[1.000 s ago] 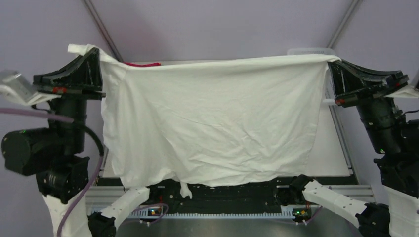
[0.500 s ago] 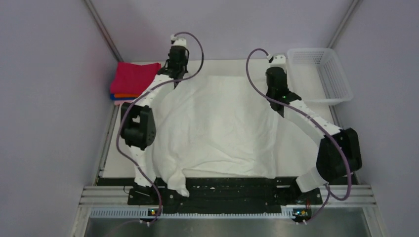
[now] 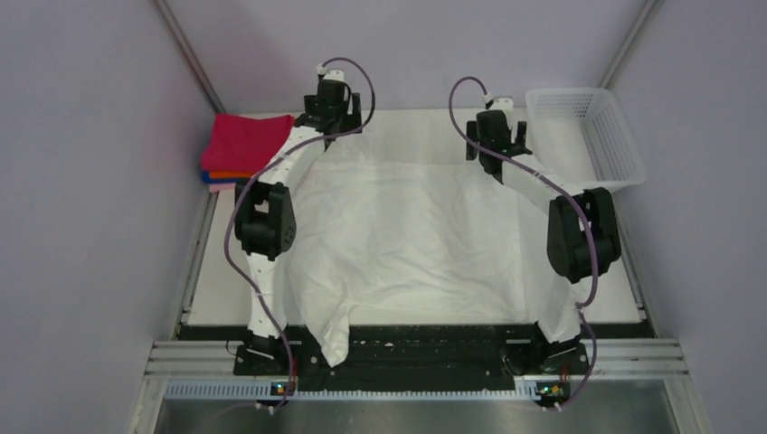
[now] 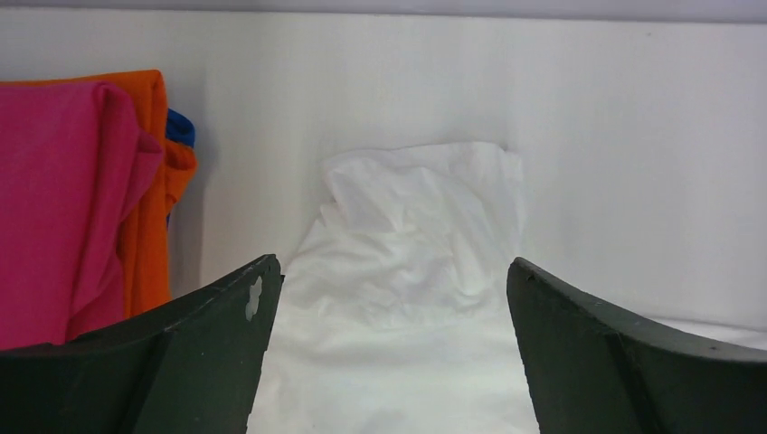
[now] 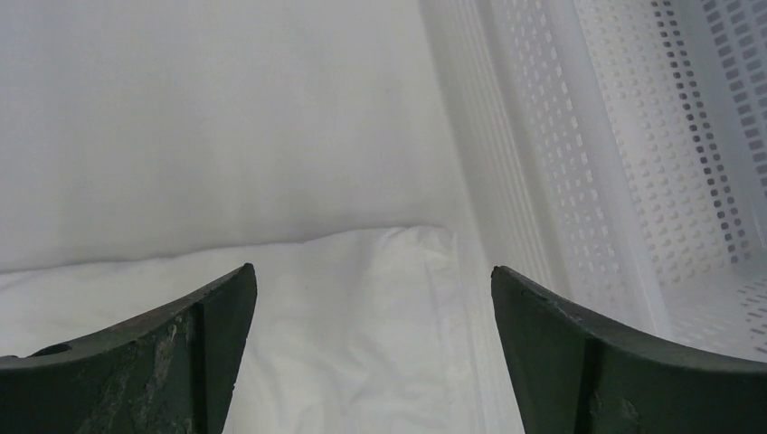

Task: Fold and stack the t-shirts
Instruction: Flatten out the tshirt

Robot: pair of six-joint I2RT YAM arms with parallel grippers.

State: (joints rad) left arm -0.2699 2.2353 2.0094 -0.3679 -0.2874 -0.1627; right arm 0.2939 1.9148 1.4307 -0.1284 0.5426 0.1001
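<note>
Both released, nothing held

My left tool (image 4: 391, 267) and right tool (image 5: 373, 269) gape wide. The wrinkly white cotton t-shirt (image 3: 407, 235) lies spread on the white surface (image 3: 217, 280), far corners by them, one flap draping off the near edge; where its collar points I cannot tell.

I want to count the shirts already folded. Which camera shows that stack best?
The top external view. The stack of folded shirts sits whole at its left side, with the magenta, orange, blue and pink layers showing. The left wrist view shows it close but cut off, mostly the magenta top with some orange and a bit of blue. The right wrist view does not show it.
</note>
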